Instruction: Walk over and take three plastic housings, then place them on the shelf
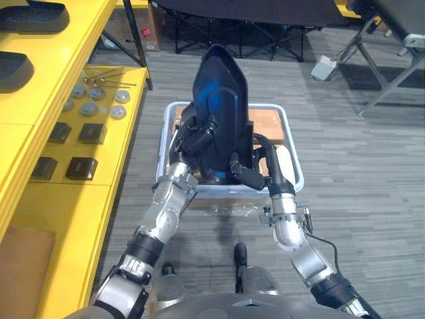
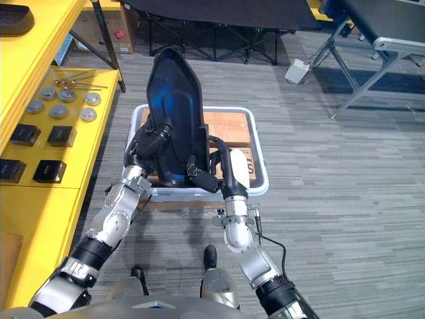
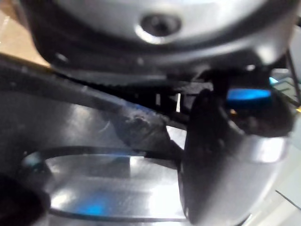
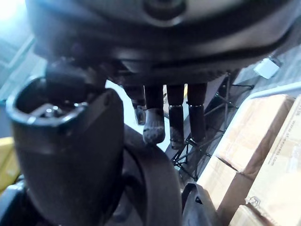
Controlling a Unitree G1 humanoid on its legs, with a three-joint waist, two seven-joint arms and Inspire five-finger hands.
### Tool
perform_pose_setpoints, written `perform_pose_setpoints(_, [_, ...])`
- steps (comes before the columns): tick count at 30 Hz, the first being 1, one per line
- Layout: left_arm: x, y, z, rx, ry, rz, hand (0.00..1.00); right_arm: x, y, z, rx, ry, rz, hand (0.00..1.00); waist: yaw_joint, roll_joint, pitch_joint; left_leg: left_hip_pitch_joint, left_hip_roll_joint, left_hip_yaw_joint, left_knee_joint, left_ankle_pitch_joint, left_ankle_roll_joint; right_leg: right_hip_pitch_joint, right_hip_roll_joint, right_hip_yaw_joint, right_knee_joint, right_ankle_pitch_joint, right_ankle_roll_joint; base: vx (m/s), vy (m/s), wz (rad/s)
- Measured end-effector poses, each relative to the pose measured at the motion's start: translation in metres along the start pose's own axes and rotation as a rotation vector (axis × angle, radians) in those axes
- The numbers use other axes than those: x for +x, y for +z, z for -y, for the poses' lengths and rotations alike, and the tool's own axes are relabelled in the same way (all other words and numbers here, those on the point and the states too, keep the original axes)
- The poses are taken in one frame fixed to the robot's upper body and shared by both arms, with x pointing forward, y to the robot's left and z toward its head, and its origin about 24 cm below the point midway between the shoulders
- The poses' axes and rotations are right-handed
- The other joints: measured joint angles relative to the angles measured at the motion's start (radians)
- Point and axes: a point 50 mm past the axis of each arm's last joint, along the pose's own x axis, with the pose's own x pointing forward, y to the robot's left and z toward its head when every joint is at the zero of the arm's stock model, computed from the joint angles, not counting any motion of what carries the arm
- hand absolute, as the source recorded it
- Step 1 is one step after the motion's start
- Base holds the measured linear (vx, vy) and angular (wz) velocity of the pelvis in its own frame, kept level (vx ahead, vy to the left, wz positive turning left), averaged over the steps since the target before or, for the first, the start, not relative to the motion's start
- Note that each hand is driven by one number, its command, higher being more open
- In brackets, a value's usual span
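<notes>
The plastic housing [image 1: 222,109] stands nearly upright above the near half of the white bin [image 1: 294,174], held between both hands. My left hand [image 1: 198,138] has its fingers curled over the housing's left edge, and my right hand [image 1: 243,173] pinches its lower rim from the right. I judge it a light, stiff, thin shell, glossy and so probably slippery, and tall enough to sway. The rims low down, one hand on each side, look like better places to grip than the smooth curved face. Under it in the bin lie cardboard boxes [image 1: 269,123]. The yellow shelf [image 1: 73,199] runs along my left. Its lower level carries black blocks [image 1: 81,168] and silver discs [image 1: 89,108], and two dark housings [image 1: 30,16] lie on its upper levels. On a left turn, I reckon the housing's tall tip could strike the shelf's front edge. Folding metal frames [image 1: 388,63] and a small white box [image 1: 324,67] stand well apart on the floor beyond the bin.
</notes>
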Motion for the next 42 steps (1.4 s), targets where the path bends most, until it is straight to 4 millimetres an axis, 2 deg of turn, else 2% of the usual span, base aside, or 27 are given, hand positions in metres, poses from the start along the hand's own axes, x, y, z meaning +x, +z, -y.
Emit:
perform_pose_setpoints(2, [-0.006, 0.005, 0.001, 0.035, 0.02, 0.041, 0.0, -0.001, -0.001, 0.002, 0.046, -0.016, -0.026, 1.0, 0.0, 0.006, -0.018, 0.002, 0.0, -0.001, -0.004, 0.001, 0.0, 0.001, 0.0, -0.006, 0.0, 0.0, 0.0, 0.0, 0.005, 0.02])
perform_pose_setpoints(5, [-0.016, 0.018, 0.0, 0.197, 0.099, 0.146, 0.0, -0.001, 0.003, 0.018, 0.192, -0.083, -0.069, 1.0, 0.003, 0.032, -0.049, 0.019, -0.003, 0.001, -0.012, 0.002, 0.0, 0.012, -0.001, -0.01, 0.002, -0.001, -0.001, -0.01, 0.005, -0.01])
perform_pose_setpoints(8, [-0.027, 0.027, -0.002, 0.374, 0.178, 0.219, 0.0, -0.006, 0.001, 0.034, 0.283, -0.124, -0.121, 1.0, 0.003, 0.047, -0.072, 0.033, -0.004, 0.005, -0.022, 0.005, -0.001, 0.019, -0.001, -0.011, 0.002, -0.007, -0.003, -0.04, 0.007, -0.04])
perform_pose_setpoints(12, [-0.045, 0.035, -0.025, 0.53, 0.35, 0.267, 0.0, -0.019, -0.013, 0.059, 0.345, -0.23, -0.219, 1.0, -0.002, 0.061, -0.083, 0.047, -0.003, 0.014, -0.042, 0.009, 0.002, 0.018, 0.001, -0.01, 0.003, -0.014, -0.005, -0.05, -0.005, -0.06])
perform_pose_setpoints(16, [-0.063, 0.036, -0.042, 0.654, 0.474, 0.275, 0.0, -0.04, -0.031, 0.066, 0.342, -0.246, -0.344, 1.0, -0.003, 0.064, -0.1, 0.047, -0.001, 0.019, -0.059, 0.021, -0.002, 0.007, 0.005, -0.009, 0.003, -0.017, -0.01, -0.02, -0.009, -0.03])
perform_pose_setpoints(19, [-0.075, 0.041, -0.042, 0.677, 0.485, 0.29, 0.0, -0.055, -0.039, 0.06, 0.404, -0.229, -0.43, 1.0, -0.003, 0.066, -0.107, 0.047, -0.001, 0.02, -0.063, 0.024, -0.007, 0.005, 0.005, -0.009, 0.002, -0.015, -0.007, 0.0, 0.0, 0.0])
perform_pose_setpoints(24, [-0.085, 0.049, -0.039, 0.513, 0.437, 0.31, 0.0, -0.072, -0.046, 0.051, 0.583, -0.171, -0.5, 1.0, 0.0, 0.071, -0.118, 0.047, -0.002, 0.019, -0.069, 0.024, -0.007, 0.006, 0.005, -0.011, 0.001, -0.014, -0.005, 0.0, 0.002, 0.01])
perform_pose_setpoints(30, [-0.093, 0.052, -0.05, 0.379, 0.465, 0.305, 0.0, -0.071, -0.05, 0.048, 0.644, -0.059, -0.484, 1.0, 0.001, 0.074, -0.139, 0.047, -0.002, -0.005, -0.069, 0.025, -0.006, 0.02, 0.004, -0.036, -0.001, -0.016, -0.006, -0.01, 0.006, 0.11])
perform_pose_setpoints(34, [-0.104, 0.064, -0.062, 0.358, 0.555, 0.345, 0.0, -0.068, -0.057, 0.041, 0.672, 0.022, -0.489, 1.0, 0.017, 0.074, -0.142, 0.015, -0.01, -0.077, -0.071, 0.038, 0.003, 0.036, -0.006, -0.11, -0.002, -0.029, -0.005, -0.03, -0.008, 0.49])
perform_pose_setpoints(36, [-0.112, 0.073, -0.066, 0.351, 0.591, 0.381, 0.0, -0.064, -0.06, 0.04, 0.628, 0.072, -0.49, 1.0, 0.041, 0.074, -0.142, -0.004, -0.014, -0.115, -0.07, 0.047, 0.004, 0.044, -0.008, -0.147, -0.002, -0.031, -0.006, -0.01, -0.012, 0.62])
perform_pose_setpoints(38, [-0.123, 0.085, -0.075, 0.383, 0.651, 0.42, 0.0, -0.055, -0.064, 0.042, 0.594, 0.122, -0.483, 1.0, 0.084, 0.074, -0.142, -0.012, -0.019, -0.167, -0.07, 0.06, -0.004, 0.068, -0.01, -0.198, -0.002, -0.037, -0.005, 0.0, -0.019, 0.64])
perform_pose_setpoints(39, [-0.126, 0.088, -0.078, 0.39, 0.671, 0.43, 0.0, -0.05, -0.064, 0.043, 0.589, 0.129, -0.473, 1.0, 0.091, 0.074, -0.143, -0.017, -0.02, -0.182, -0.069, 0.062, -0.004, 0.074, -0.011, -0.213, -0.002, -0.04, -0.004, -0.02, -0.025, 0.72])
perform_pose_setpoints(42, [-0.14, 0.096, -0.088, 0.402, 0.746, 0.458, 0.0, -0.022, -0.054, 0.045, 0.577, 0.14, -0.388, 1.0, 0.133, 0.073, -0.144, -0.046, -0.032, -0.245, -0.069, 0.077, 0.002, 0.082, -0.016, -0.279, -0.002, -0.046, -0.003, -0.05, -0.013, 0.64])
